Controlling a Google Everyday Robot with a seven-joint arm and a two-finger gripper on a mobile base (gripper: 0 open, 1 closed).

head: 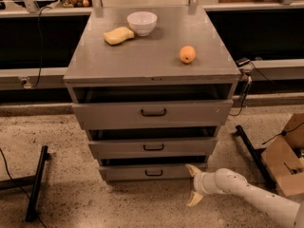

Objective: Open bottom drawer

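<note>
The bottom drawer [128, 172] is the lowest, narrowest grey front of the cabinet, with a small dark bar handle [153, 173] at its centre. It stands out a little from the cabinet, like the two drawers above it. My gripper [192, 185] is low near the floor, just right of the bottom drawer's right end, on a white arm coming from the lower right. Its two pale fingers are spread apart, one [193, 170] by the drawer's right corner, the other [194, 199] lower toward the floor. It holds nothing.
On the cabinet top [152, 61] lie a white bowl [142, 23], a yellow sponge [118, 35] and an orange [187, 54]. A cardboard box [285, 156] and a black bar [254, 156] lie on the floor at right. A black stand leg [37, 182] lies at left.
</note>
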